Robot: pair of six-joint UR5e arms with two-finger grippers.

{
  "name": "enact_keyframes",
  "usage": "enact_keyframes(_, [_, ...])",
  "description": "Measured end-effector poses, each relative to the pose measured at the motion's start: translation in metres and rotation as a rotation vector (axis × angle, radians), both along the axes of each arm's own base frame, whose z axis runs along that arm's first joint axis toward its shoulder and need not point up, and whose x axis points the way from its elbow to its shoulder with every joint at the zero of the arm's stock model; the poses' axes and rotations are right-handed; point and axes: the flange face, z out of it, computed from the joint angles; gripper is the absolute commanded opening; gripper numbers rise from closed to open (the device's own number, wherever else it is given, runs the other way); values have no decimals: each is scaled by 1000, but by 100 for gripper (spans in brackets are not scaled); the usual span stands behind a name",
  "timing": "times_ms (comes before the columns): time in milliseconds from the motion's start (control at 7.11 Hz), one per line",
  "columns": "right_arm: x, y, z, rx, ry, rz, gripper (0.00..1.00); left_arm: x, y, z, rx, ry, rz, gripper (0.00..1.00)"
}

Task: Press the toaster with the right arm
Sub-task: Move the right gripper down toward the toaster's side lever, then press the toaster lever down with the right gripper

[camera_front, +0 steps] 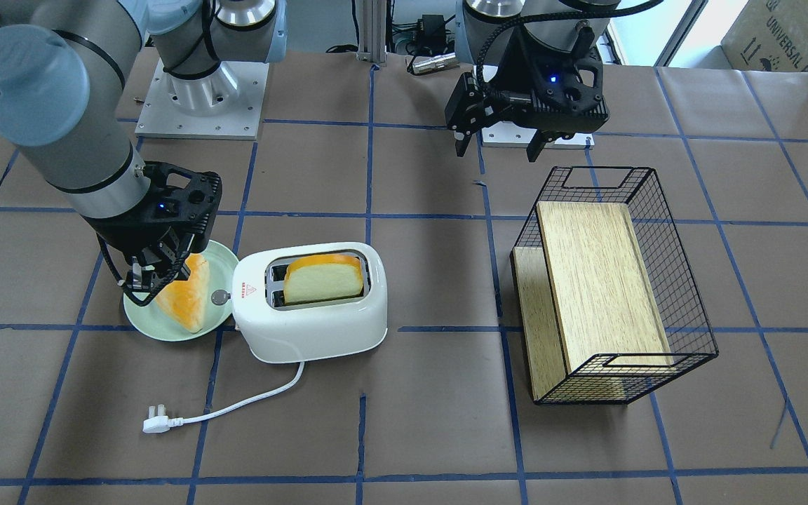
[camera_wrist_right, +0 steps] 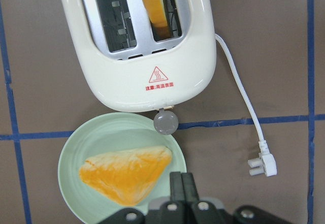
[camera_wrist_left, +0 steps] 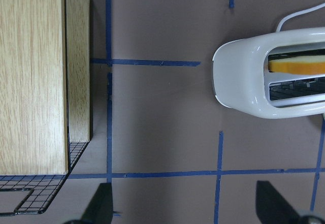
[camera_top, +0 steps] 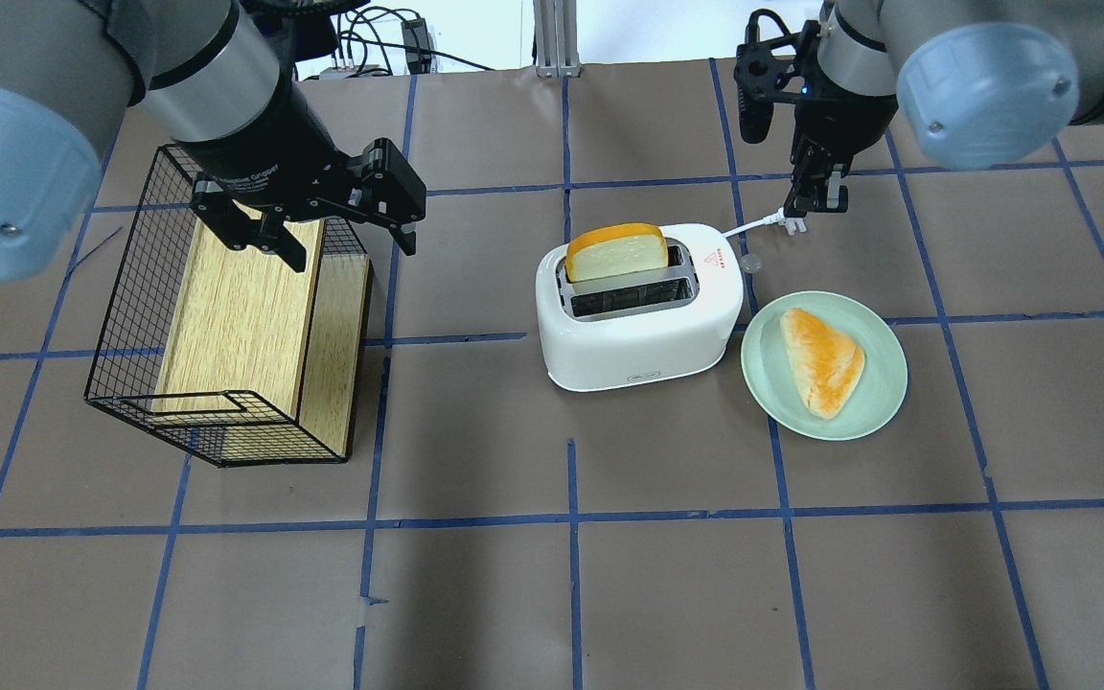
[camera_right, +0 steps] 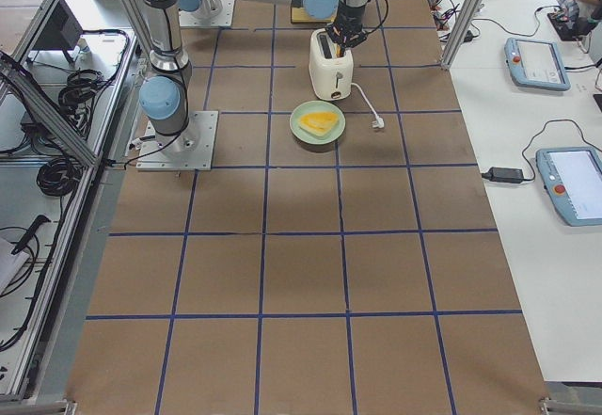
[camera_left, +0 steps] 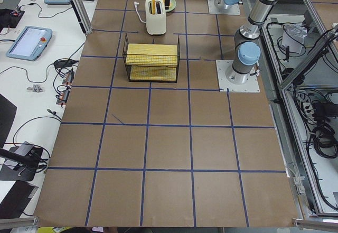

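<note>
The white toaster (camera_front: pixel 313 315) stands mid-table with one bread slice (camera_front: pixel 323 277) upright in a slot; it also shows in the overhead view (camera_top: pixel 638 331) and the right wrist view (camera_wrist_right: pixel 147 46). Its silver knob (camera_front: pixel 219 297) sticks out of the end that faces the plate, and shows in the right wrist view (camera_wrist_right: pixel 165 122). My right gripper (camera_front: pixel 139 284) is shut and empty, raised over the plate just beside the knob end, clear of the toaster; in the right wrist view (camera_wrist_right: pixel 183 178) its fingers are pressed together. My left gripper (camera_front: pixel 499 147) is open and empty near the basket.
A pale green plate (camera_front: pixel 165 330) with a triangular bread piece (camera_front: pixel 190 298) lies against the toaster's knob end. The white cord ends in a plug (camera_front: pixel 155 424) on the table. A black wire basket (camera_front: pixel 614 280) with wooden boards stands upright under my left arm.
</note>
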Motion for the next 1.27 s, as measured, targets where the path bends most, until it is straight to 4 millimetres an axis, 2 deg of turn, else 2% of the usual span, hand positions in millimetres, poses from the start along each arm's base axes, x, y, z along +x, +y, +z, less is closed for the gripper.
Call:
enact_keyframes(281, [2,4,-17,-7,4,62,8,0,0,0,0,0,0,100])
enact_keyframes(703, [6,0,-40,-1,10,61,8,0,0,0,0,0,0,100])
enact_keyframes(984, [7,-4,-65,2,10,37,8,0,0,0,0,0,0,100])
enact_keyframes(1266, [11,-3,-73,6,9,-1,8,0,0,0,0,0,0,100])
